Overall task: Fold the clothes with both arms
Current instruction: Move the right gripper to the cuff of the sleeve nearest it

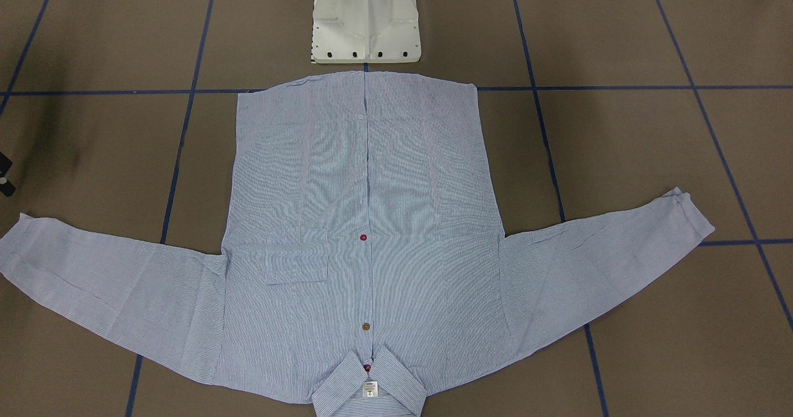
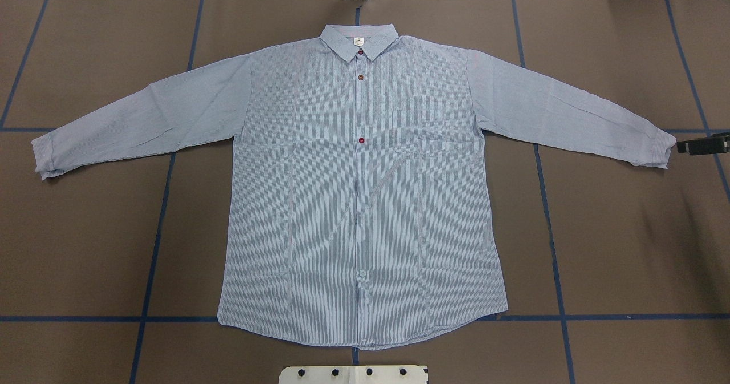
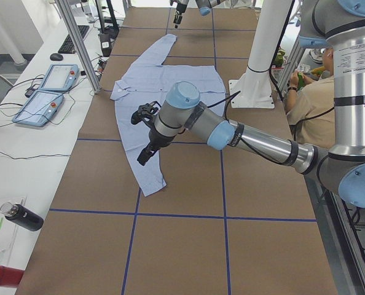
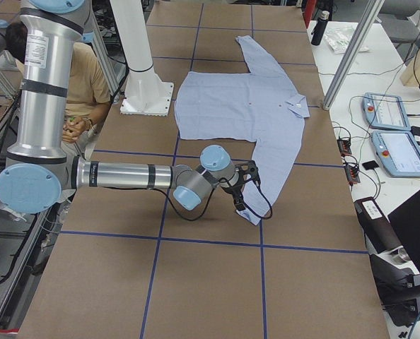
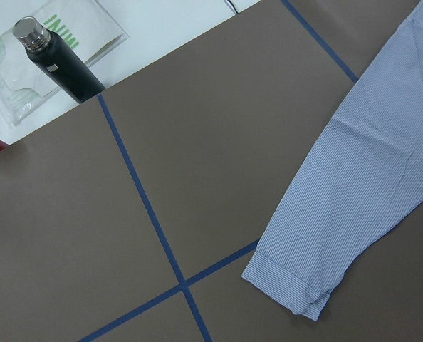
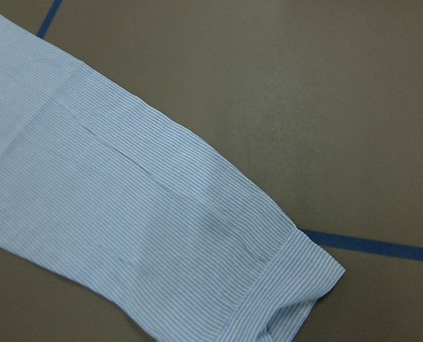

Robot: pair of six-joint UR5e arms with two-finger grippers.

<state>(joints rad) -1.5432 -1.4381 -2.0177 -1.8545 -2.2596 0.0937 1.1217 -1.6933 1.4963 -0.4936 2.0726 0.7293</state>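
The light blue striped shirt (image 1: 365, 219) lies flat and buttoned, front up, both sleeves spread wide, in the overhead view (image 2: 365, 201) with its collar (image 2: 358, 40) at the far side. My left gripper (image 3: 144, 157) hangs over the near sleeve in the exterior left view; I cannot tell if it is open. The left wrist view shows that sleeve's cuff (image 5: 290, 285) lying on the table. My right gripper (image 4: 240, 205) hangs at the other cuff (image 6: 283, 285); only a black edge of it (image 2: 704, 144) shows beside the cuff, so I cannot tell its state.
The white pedestal base (image 1: 365, 26) stands just behind the shirt's hem. A black bottle (image 5: 58, 60) and a plastic bag lie on the white side bench. Two teach pendants (image 3: 47, 92) lie beyond an aluminium post (image 3: 78, 43). A seated person (image 4: 76, 85) is behind the robot.
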